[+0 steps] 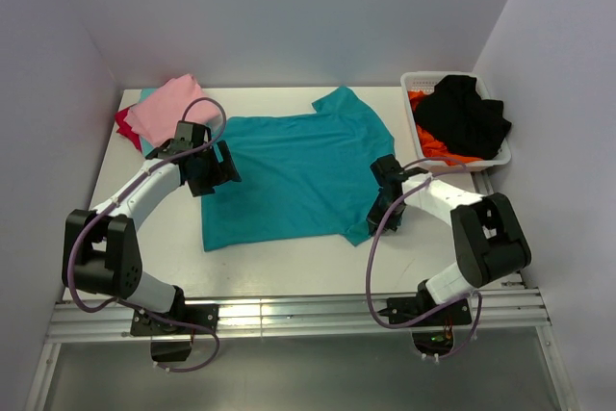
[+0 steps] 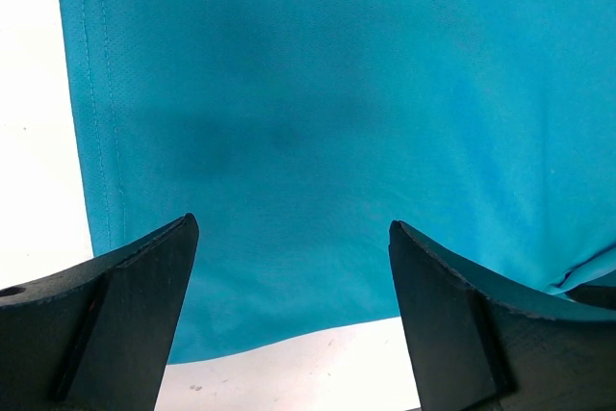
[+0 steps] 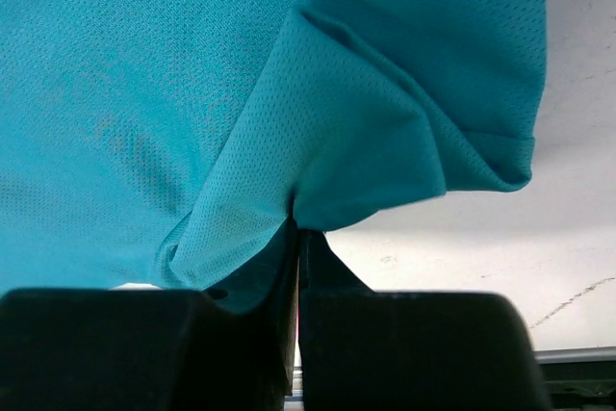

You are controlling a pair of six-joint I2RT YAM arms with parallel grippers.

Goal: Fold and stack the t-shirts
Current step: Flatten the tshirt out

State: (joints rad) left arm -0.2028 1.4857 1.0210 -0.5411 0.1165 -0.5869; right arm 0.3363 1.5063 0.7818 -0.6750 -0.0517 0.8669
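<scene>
- Pink t-shirt [image 1: 166, 108]: lies folded at the far left corner of the desk [image 1: 289, 262], on top of a red t-shirt [image 1: 125, 125].
- Left tool [image 2: 292, 238]: sits at the left edge of the teal t-shirt [image 1: 298, 175]. Jaws are wide apart and hold nothing. Teal cloth fills the gap between them, with bare desk at its left and near sides.
- Teal t-shirt: lies spread flat on the desk centre, one sleeve pointing far.
- Right tool [image 3: 296, 228]: sits at the near right edge of the teal t-shirt. Jaws are pressed together on a raised fold of the teal cloth.
- White basket [image 1: 416, 79]: stands at the far right and contains black cloth [image 1: 467, 113] and orange cloth [image 1: 433, 146].
</scene>
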